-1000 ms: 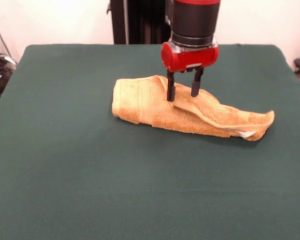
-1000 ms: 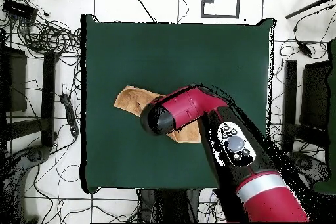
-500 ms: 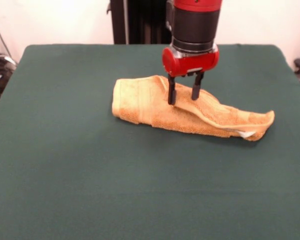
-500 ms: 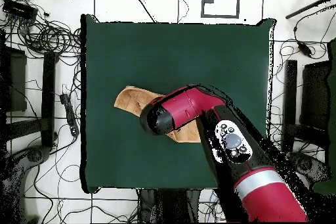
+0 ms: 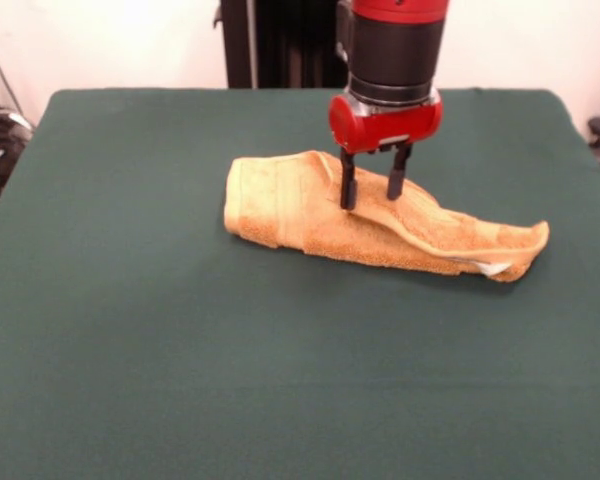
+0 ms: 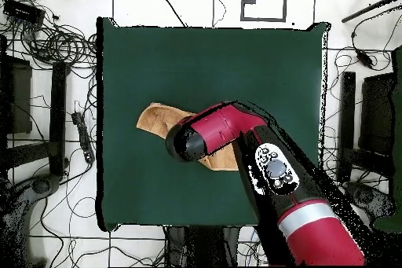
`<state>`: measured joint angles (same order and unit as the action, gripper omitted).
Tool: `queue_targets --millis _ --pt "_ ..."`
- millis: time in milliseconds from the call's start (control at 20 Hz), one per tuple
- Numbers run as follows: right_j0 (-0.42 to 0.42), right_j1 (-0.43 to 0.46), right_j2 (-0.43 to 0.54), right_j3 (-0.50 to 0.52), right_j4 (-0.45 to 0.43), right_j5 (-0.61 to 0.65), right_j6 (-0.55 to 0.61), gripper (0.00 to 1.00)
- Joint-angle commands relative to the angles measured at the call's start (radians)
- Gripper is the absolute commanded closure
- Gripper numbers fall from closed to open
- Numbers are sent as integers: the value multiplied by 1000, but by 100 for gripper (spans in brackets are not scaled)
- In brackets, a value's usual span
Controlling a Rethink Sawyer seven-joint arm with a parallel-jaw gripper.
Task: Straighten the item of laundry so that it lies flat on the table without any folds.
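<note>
The orange-tan towel (image 5: 310,212) lies folded and bunched in a long roll across the middle of the green table (image 5: 160,340); a white tag peeks out at its right end. My gripper (image 5: 373,197) stands upright over the towel's middle, open, its two black fingertips (image 5: 348,192) down at the upper fold. It holds nothing. In the overhead view the arm (image 6: 235,135) covers most of the towel (image 6: 157,117); only its left end and a lower edge show.
Cables and stands lie on the floor around the table (image 6: 212,60) in the overhead view. The robot's black pedestal (image 5: 280,40) stands behind the table's far edge.
The gripper has shifted slightly to the right in the front view and stays open over the towel. The towel has not moved.
</note>
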<state>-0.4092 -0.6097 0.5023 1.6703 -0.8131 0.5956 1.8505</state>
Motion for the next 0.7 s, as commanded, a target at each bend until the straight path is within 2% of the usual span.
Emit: queue_targets --millis 50,700 --pt "49 73 34 -6 -60 21 -153 0" --pt "64 72 16 -19 -79 2 -115 0"
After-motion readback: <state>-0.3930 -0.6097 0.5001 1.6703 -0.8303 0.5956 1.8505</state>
